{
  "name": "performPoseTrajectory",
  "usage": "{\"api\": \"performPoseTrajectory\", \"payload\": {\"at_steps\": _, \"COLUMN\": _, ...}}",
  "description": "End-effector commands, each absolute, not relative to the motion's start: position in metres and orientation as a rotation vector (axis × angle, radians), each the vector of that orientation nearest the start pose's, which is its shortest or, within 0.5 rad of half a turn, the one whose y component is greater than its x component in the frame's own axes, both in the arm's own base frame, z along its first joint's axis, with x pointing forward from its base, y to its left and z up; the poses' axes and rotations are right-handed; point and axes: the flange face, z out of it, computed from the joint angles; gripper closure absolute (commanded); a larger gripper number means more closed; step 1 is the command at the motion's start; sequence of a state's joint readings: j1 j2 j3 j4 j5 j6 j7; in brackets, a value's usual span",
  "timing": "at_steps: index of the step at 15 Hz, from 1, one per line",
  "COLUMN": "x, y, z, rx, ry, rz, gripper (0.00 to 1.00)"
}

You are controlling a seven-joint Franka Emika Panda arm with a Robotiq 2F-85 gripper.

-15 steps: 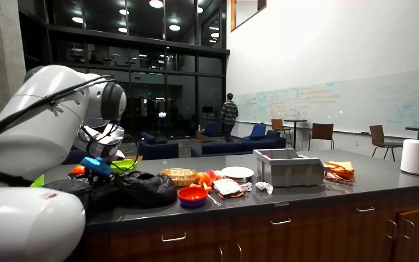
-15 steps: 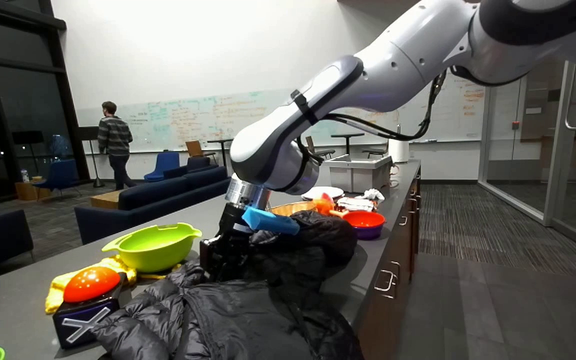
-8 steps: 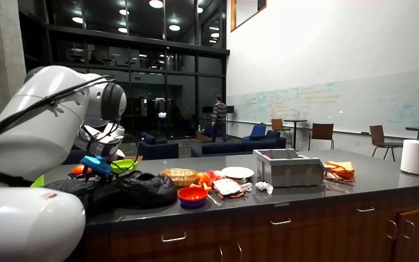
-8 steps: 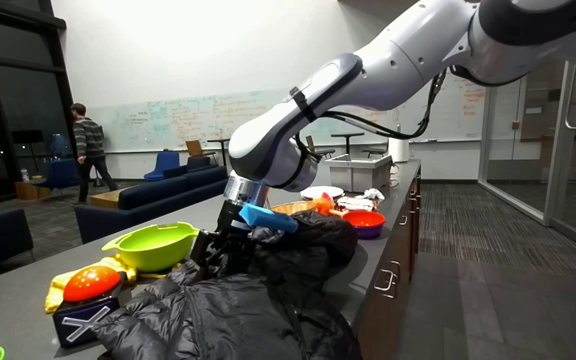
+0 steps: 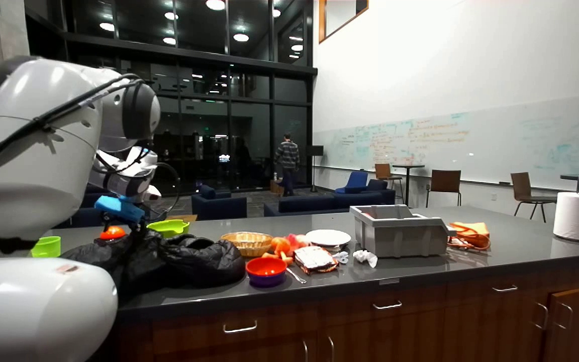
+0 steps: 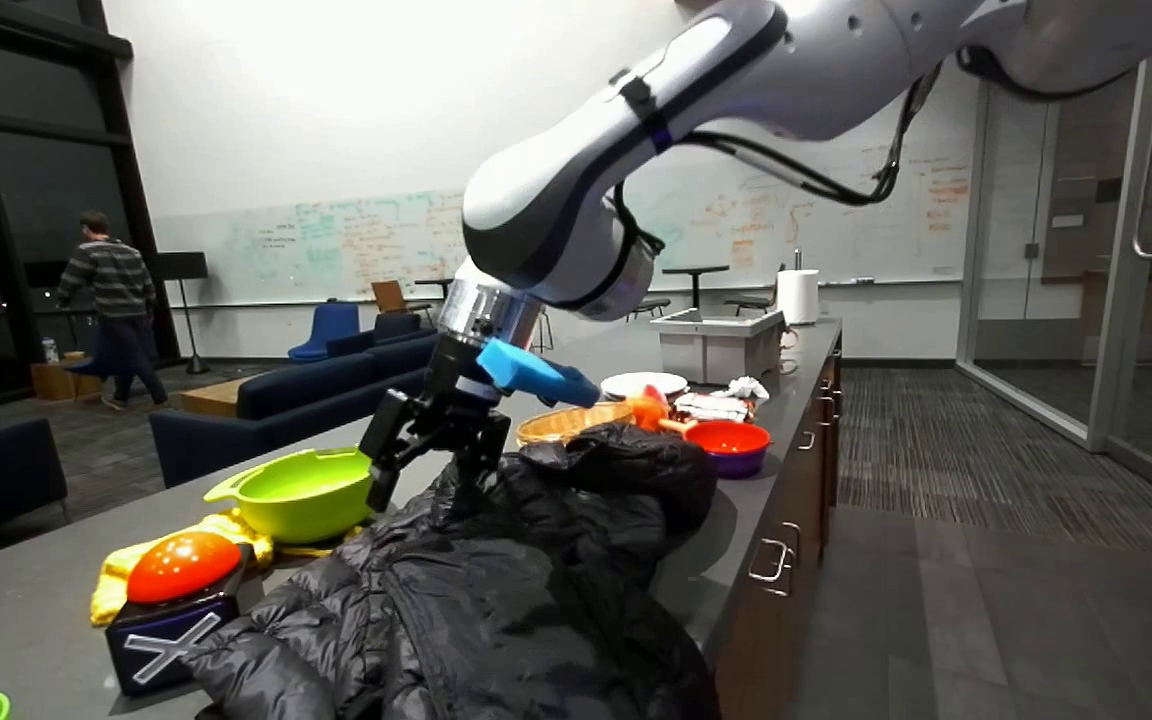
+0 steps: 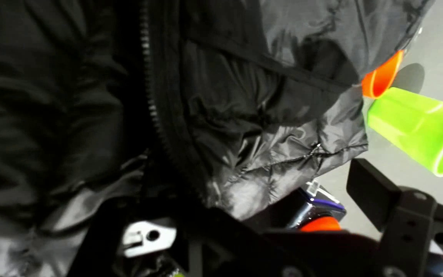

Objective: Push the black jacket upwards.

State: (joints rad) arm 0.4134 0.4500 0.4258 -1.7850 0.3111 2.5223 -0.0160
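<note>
The black jacket (image 6: 496, 610) lies bunched along the counter in both exterior views, with its hood end (image 5: 204, 261) towards the bowls. My gripper (image 6: 431, 478) is raised at the jacket's far edge, tilted, its fingers wide apart. One finger (image 6: 386, 480) hangs between the green colander and the jacket; the other is right at a raised fold, and whether it touches the cloth I cannot tell. In the wrist view the jacket's zip and quilted panels (image 7: 244, 77) fill most of the picture. A finger (image 7: 371, 188) shows at right there, clear of the cloth; the opposite finger merges with the dark.
Close by stand a green colander (image 6: 306, 495), a yellow cloth (image 6: 114, 585) and a box with a red dome (image 6: 181, 570). A green cup (image 7: 417, 127) lies by the jacket. Past the hood are a red bowl (image 5: 266, 269), a basket (image 5: 247, 245) and a grey bin (image 5: 400, 239).
My gripper has opened and risen from the jacket. The fold under it stands higher than before. A person in the background has walked further towards the windows.
</note>
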Motion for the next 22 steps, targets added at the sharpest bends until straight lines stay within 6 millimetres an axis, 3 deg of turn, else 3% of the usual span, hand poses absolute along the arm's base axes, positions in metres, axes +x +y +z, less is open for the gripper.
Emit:
{"api": "performPoseTrajectory", "payload": {"at_steps": 1, "x": 0.423, "y": 0.461, "z": 0.404, "rx": -2.583, "ry": -0.762, "rz": -0.279, "gripper": 0.0}}
{"api": "performPoseTrajectory", "payload": {"at_steps": 4, "x": 0.399, "y": 0.454, "z": 0.429, "rx": -2.592, "ry": -0.774, "rz": -0.313, "gripper": 0.0}}
{"api": "performPoseTrajectory", "payload": {"at_steps": 6, "x": 0.393, "y": 0.453, "z": 0.433, "rx": -2.598, "ry": -0.775, "rz": -0.314, "gripper": 0.0}}
{"api": "performPoseTrajectory", "payload": {"at_steps": 17, "x": 0.411, "y": 0.436, "z": 0.414, "rx": -2.831, "ry": -0.776, "rz": -0.374, "gripper": 0.0}}
{"api": "performPoseTrajectory", "payload": {"at_steps": 22, "x": 0.392, "y": 0.431, "z": 0.413, "rx": -2.869, "ry": -0.813, "rz": -0.406, "gripper": 0.0}}
